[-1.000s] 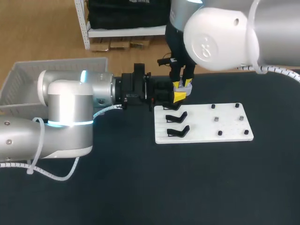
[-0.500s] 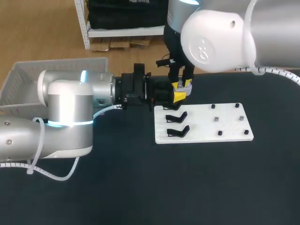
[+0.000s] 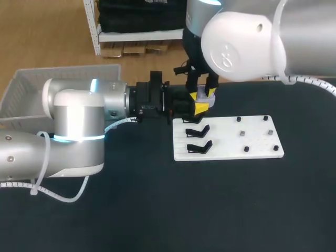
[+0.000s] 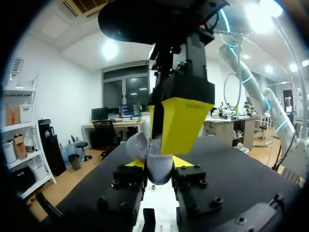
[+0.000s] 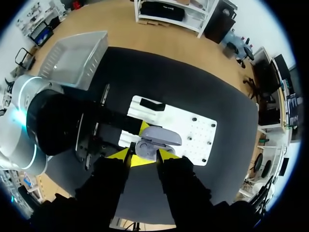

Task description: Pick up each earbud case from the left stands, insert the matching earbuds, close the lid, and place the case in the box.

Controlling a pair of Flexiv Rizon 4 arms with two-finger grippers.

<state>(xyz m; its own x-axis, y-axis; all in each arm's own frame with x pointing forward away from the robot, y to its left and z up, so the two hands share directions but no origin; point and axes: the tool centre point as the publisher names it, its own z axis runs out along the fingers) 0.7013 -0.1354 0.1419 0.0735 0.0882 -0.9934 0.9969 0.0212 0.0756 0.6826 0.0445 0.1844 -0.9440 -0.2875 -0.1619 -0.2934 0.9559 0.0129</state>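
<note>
A pale lavender earbud case (image 4: 158, 170) with its lid up sits between the yellow tips of my left gripper (image 4: 158, 163), which is shut on it. In the head view the left gripper (image 3: 193, 108) holds the case just past the far left corner of the white board (image 3: 231, 139). My right gripper (image 3: 203, 96) points straight down over the case. In the right wrist view the open case (image 5: 153, 137) lies just ahead of the right gripper (image 5: 144, 154), whose yellow fingertips (image 5: 166, 154) stand apart on either side of it.
Three empty black stands (image 3: 198, 139) sit on the board's left part, and small dark pegs (image 3: 242, 134) dot its right part. A grey plastic basket (image 3: 31, 86) stands at the table's far left. Bare black tabletop lies in front of the board.
The right gripper's fingers have spread a little and the right arm has barely moved. The left arm and the case have stayed still.
</note>
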